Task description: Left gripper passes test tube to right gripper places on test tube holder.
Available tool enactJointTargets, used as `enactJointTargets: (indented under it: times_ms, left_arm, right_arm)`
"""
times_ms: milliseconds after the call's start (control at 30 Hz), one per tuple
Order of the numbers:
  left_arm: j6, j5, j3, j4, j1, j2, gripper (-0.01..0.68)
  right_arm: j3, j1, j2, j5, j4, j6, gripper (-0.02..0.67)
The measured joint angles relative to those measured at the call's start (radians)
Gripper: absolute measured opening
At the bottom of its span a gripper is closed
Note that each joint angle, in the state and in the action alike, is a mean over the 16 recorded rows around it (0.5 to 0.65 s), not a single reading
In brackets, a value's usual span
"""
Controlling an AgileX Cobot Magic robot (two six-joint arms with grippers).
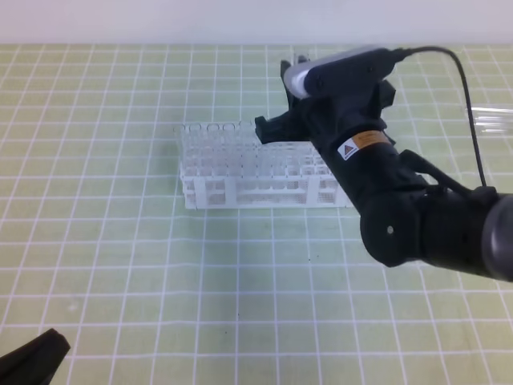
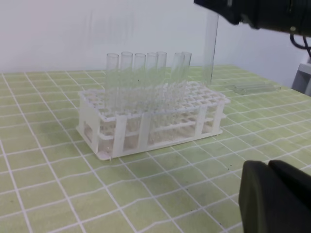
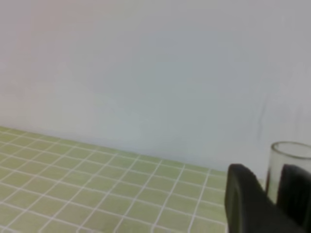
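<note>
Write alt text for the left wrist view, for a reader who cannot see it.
A white test tube holder stands on a green gridded mat, with a row of clear glass tubes upright in its near side. Above its right end, the right gripper holds a test tube hanging vertically. The left gripper fills the lower right corner, shut and empty.

The right pincer (image 1: pixel 276 128) is largely hidden behind its own arm above the test tube holder (image 1: pixel 240 188). The test tube (image 3: pixel 286 167) is cut off by the right wrist view's lower edge, its bottom unseen. The left pincer (image 2: pixel 274 196) is cropped at the corner beside the holder.
</note>
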Motion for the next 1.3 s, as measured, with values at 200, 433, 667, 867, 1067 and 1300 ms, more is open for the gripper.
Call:
enactJointTargets:
  times_ms: [200, 433, 667, 867, 1067, 1300]
  left_arm:
    - [0.000, 0.000, 0.000, 0.000, 0.000, 0.000, -0.001]
    - [0.000, 0.002, -0.002, 0.000, 0.000, -0.001, -0.002]
    - [0.000, 0.002, -0.004, 0.000, 0.000, 0.000, -0.002]
    - [0.000, 0.001, -0.001, 0.000, 0.000, 0.001, -0.002]
    - [0.000, 0.002, -0.002, 0.000, 0.000, 0.001, -0.002]
    - [0.000, 0.002, -0.001, 0.000, 0.000, 0.002, -0.002]
  right_arm:
    - [-0.012, -0.009, 0.031, -0.004, 0.013, 0.011, 0.091]
    - [-0.026, -0.026, 0.050, 0.003, 0.009, 0.037, 0.091]
    - [-0.042, -0.039, 0.077, 0.017, -0.005, 0.064, 0.091]
    - [-0.047, -0.039, 0.098, 0.016, -0.017, 0.072, 0.091]
    - [-0.050, -0.039, 0.115, 0.003, -0.022, 0.074, 0.091]
    - [-0.057, -0.039, 0.123, -0.013, -0.036, 0.077, 0.091]
